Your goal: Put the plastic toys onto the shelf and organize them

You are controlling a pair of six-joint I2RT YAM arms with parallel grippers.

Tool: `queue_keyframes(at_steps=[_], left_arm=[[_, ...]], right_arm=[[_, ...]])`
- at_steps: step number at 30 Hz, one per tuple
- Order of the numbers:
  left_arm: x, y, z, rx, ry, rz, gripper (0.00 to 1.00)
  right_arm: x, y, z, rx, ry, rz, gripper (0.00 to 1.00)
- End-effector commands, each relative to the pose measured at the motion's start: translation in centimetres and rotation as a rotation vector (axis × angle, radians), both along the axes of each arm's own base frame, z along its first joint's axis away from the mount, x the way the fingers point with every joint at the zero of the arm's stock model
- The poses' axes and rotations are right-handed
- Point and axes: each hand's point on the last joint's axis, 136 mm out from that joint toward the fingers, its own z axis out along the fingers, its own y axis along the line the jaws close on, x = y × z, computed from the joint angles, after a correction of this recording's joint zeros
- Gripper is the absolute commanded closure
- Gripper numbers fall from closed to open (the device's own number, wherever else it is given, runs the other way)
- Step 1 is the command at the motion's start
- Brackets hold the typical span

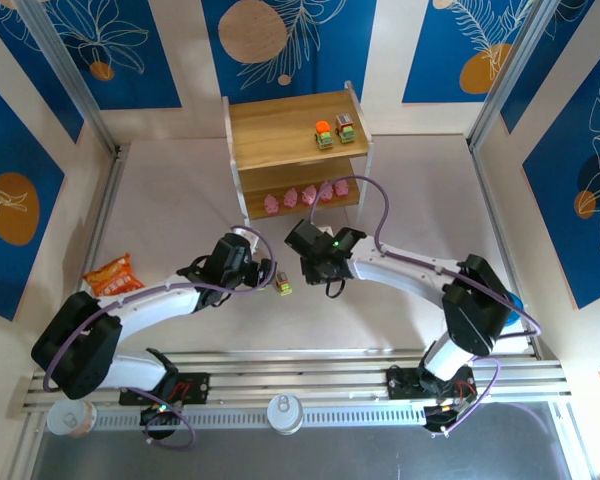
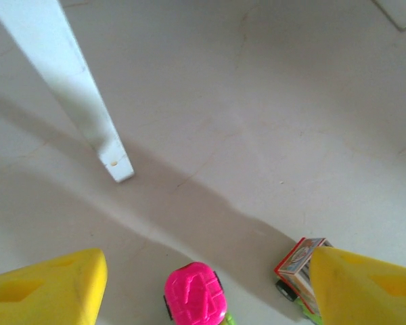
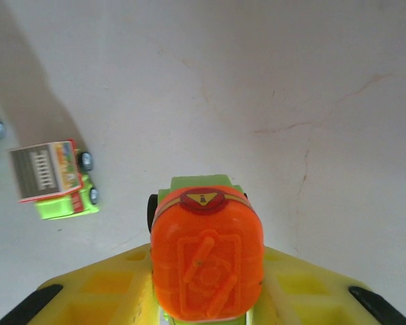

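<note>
1. Counting what is on the shelf (image 1: pixel 270 130): five pink figurines (image 1: pixel 308 195) line the lower board, and two cars (image 1: pixel 334 130) stand on the top board.
2. Three cars are left; the right gripper (image 3: pixel 207 294) pinches the orange-topped car (image 3: pixel 206 264) in front of the shelf.
3. The left gripper (image 2: pixel 206 271) hangs spread around the pink-topped car (image 2: pixel 195 292), with the grey-topped car (image 2: pixel 296 265) just beside one finger. Both wait on the table (image 2: pixel 271 101).

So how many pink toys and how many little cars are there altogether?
Pink figures: 5
Little cars: 5, counting the orange-top car held in the right gripper
Total: 10 toys
</note>
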Motion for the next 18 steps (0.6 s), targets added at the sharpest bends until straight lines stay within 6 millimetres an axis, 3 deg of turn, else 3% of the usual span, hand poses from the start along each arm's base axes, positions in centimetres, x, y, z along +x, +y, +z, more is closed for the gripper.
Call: queue_keyframes(at_steps=[1, 8, 18], left_arm=[[0.5, -0.9, 1.3, -0.041, -0.029, -0.029, 0.22], [0.5, -1.0, 1.4, -0.045, -0.032, -0.037, 0.22], [0.5, -1.0, 1.4, -0.045, -0.033, -0.038, 0.22]], right_arm=[[-0.3, -0.8, 3.0, -0.020, -0.037, 0.023, 0.67], [0.2, -0.7, 8.0, 0.003, -0.112, 0.047, 0.67], [1.0, 0.0, 13.6, 0.042, -0.194, 0.081, 0.70]])
